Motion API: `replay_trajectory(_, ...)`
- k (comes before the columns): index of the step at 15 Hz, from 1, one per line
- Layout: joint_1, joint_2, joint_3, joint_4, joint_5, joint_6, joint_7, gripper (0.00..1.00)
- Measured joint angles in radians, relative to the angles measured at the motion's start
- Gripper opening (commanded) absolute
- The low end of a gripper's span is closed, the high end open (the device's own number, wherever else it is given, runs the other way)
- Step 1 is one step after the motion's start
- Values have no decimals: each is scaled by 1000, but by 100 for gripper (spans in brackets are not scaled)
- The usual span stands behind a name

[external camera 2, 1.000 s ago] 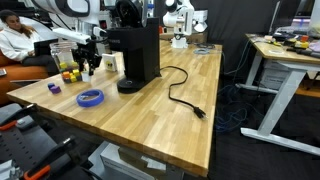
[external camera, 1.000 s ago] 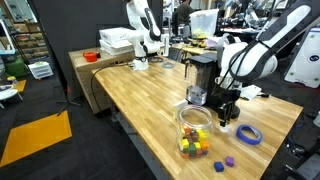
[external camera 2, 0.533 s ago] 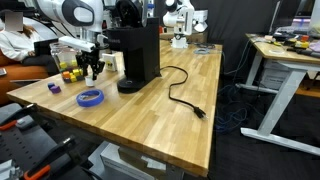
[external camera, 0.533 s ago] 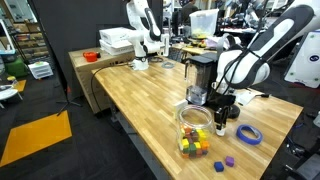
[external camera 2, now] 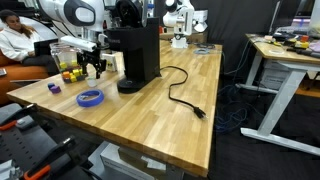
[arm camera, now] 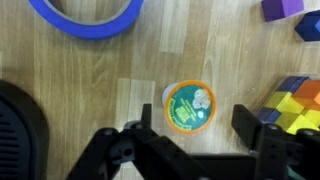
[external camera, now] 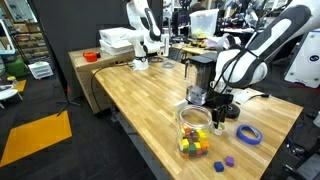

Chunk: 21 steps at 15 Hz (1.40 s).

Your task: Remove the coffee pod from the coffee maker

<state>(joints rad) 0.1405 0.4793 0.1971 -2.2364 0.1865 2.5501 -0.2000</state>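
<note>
The coffee pod, white-rimmed with an orange and green lid, rests lid-up on the wooden table in the wrist view. My gripper hangs right over it, open, with one black finger on each side and neither gripping it. In both exterior views the gripper points down at the table beside the tall black coffee maker. The machine's rounded black base shows at the left edge of the wrist view. The pod is small but visible in the exterior views.
A clear jar of coloured blocks stands close to the gripper. A blue tape ring and two loose blocks, one purple and one dark blue, lie nearby. A black power cable trails from the machine. The table edge is close.
The jaws have opened wider, and the pod now rests free on the table between them. The arm has shifted slightly.
</note>
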Motion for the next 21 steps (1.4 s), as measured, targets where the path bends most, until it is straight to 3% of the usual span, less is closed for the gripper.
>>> replay_trajectory(6,1,-88,31,-14,1,-4,16,100)
replay_trajectory(12,32,-364,75,-145,9,-37,112,100)
replay_trajectory(21,118,-770,77,-314,7,-241,308,100)
